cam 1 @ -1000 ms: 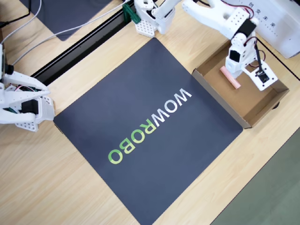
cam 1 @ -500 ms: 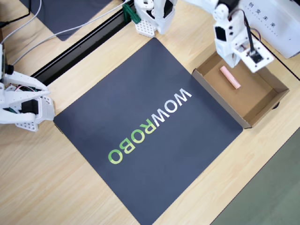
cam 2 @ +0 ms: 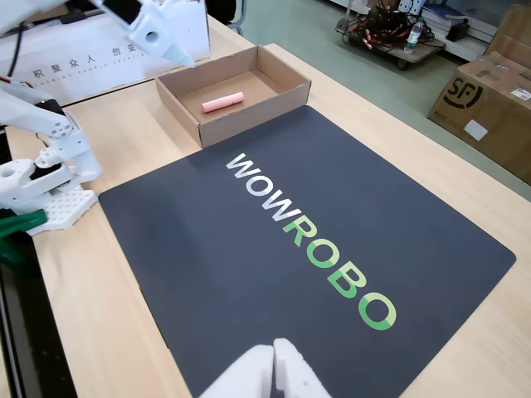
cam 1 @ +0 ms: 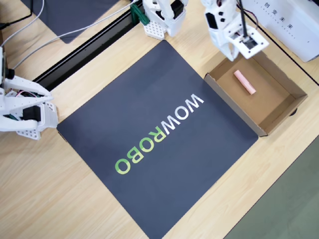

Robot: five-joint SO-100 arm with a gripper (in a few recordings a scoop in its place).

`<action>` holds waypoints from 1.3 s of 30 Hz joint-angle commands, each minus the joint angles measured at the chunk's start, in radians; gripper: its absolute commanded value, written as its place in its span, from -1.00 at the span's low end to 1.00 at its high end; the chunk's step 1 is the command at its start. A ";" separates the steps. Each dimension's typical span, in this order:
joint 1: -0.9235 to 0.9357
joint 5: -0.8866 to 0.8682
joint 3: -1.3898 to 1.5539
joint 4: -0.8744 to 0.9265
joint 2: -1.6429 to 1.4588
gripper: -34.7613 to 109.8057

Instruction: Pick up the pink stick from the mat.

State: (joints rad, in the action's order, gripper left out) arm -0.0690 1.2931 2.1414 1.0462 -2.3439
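Note:
The pink stick (cam 1: 244, 81) (cam 2: 222, 102) lies flat on the floor of an open brown cardboard box (cam 1: 232, 107) (cam 2: 249, 116), not on the mat. The dark mat (cam 1: 149, 99) (cam 2: 207, 249) with "WOWROBO" printed on it has nothing on it. My white gripper (cam 1: 231, 52) (cam 2: 184, 58) hangs in the air over the box's corner nearest the arm base, clear of the stick. Its fingers look closed together with nothing between them.
The arm's base (cam 1: 162, 20) (cam 2: 41, 182) stands at the mat's edge. A white case with printed characters (cam 1: 294, 25) (cam 2: 83, 58) sits behind the box. A black rail (cam 1: 84, 52) and a plain dark mat (cam 1: 75, 15) lie beyond the lettered mat.
The gripper has risen out of the box and swung back toward the arm base. The pink stick stays where it lay in the box.

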 commanded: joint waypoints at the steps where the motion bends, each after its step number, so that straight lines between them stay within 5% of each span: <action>1: -0.014 0.031 0.150 -0.026 -0.164 -0.52; 18: 0.023 0.184 0.827 -0.012 -0.755 -0.52; 39: 0.020 0.327 0.985 0.253 -0.934 -0.52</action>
State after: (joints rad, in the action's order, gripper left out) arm -0.0337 1.5877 3.1201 1.2548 -3.2597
